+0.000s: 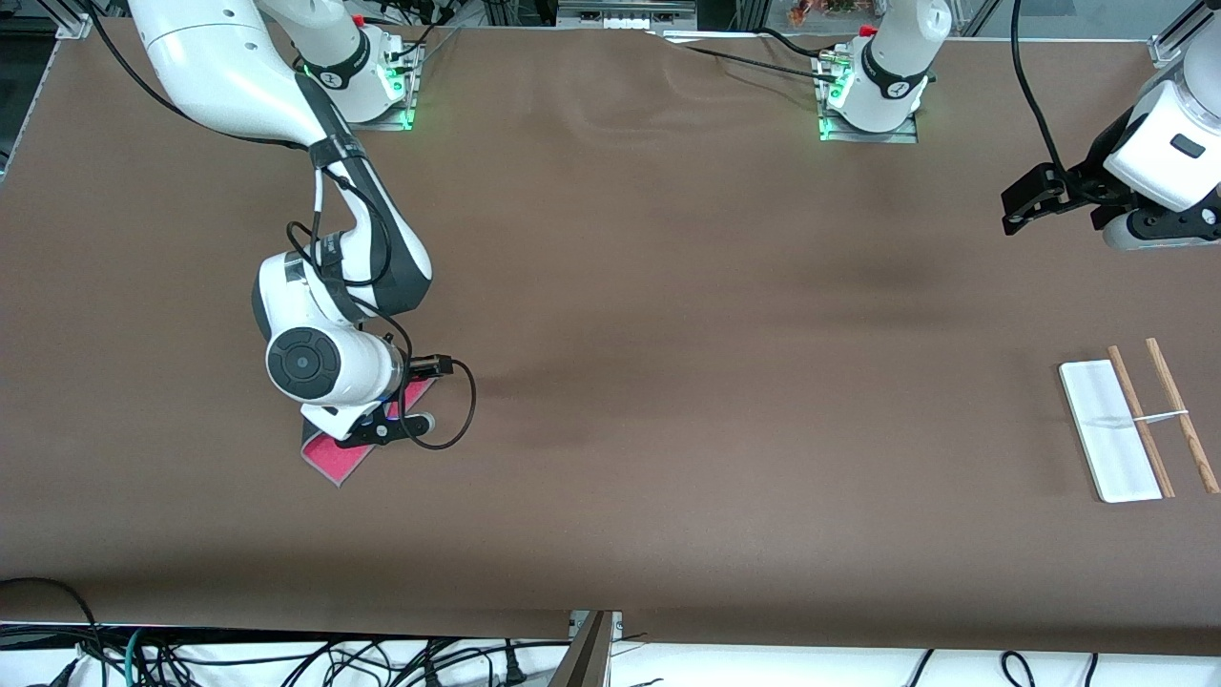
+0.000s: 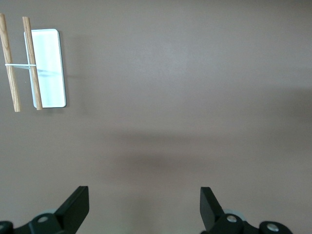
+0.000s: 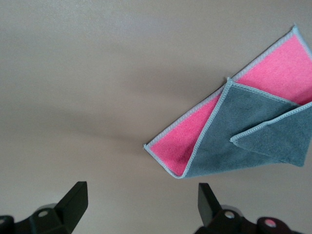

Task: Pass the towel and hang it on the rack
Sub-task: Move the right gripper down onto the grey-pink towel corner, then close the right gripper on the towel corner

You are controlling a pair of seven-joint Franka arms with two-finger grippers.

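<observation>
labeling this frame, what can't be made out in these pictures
- Front view: most of the towel is hidden under the right arm's wrist, as is the right gripper.
- Right wrist view: the towel's corner is cut off by the picture's edge.
- Front view: the rack crossbar is too thin to trace.

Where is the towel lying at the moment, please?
The towel lies folded on the table toward the right arm's end, under the open right gripper and away from the rack.

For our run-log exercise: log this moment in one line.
right gripper open over towel | left gripper open, waiting | rack bare
</observation>
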